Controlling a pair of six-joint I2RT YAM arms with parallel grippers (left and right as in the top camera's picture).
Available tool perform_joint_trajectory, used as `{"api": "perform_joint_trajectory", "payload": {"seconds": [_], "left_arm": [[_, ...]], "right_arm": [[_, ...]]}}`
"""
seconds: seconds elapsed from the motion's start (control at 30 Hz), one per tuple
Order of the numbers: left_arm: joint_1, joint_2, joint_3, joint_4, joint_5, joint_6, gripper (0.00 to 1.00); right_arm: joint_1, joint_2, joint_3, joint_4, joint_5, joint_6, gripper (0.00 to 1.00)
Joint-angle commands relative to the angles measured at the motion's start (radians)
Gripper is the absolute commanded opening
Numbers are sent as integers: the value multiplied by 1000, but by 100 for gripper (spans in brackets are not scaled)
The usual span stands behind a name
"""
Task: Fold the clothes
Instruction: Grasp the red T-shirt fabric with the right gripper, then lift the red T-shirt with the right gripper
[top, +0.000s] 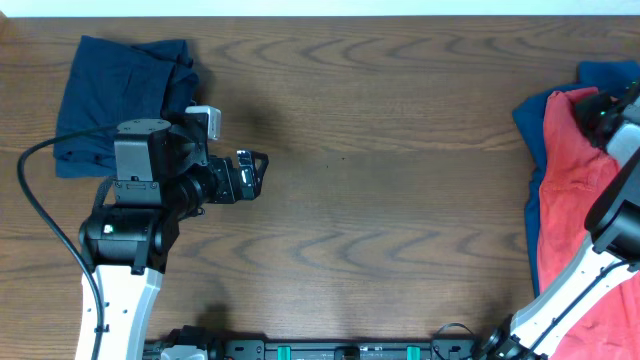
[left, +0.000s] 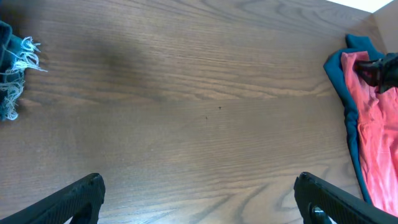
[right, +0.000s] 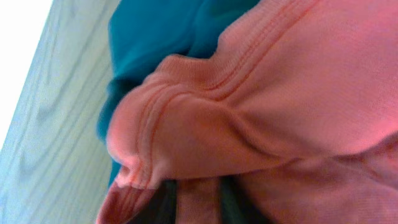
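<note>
Red garment (top: 565, 190) being released by right gripper (top: 592, 112); left gripper (top: 257, 175) hovers, spread wide.

Black claw (top: 262, 174), white links (top: 122, 300), black cable (top: 31, 196)

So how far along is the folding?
Done: the navy garment looks folded, top left. In hand: the right gripper is letting go of the red garment on the pile. Remaining: that one, plus the blue garment beneath it. The left gripper is open and empty.
</note>
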Motion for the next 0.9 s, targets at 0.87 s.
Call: {"api": "perform_joint_trajectory", "payload": {"seconds": [0.87], "left_arm": [[-2,-93,16,16,-5,-5,98]], "right_arm": [[-184,-438,-241,-794,112,-252,48]]}}
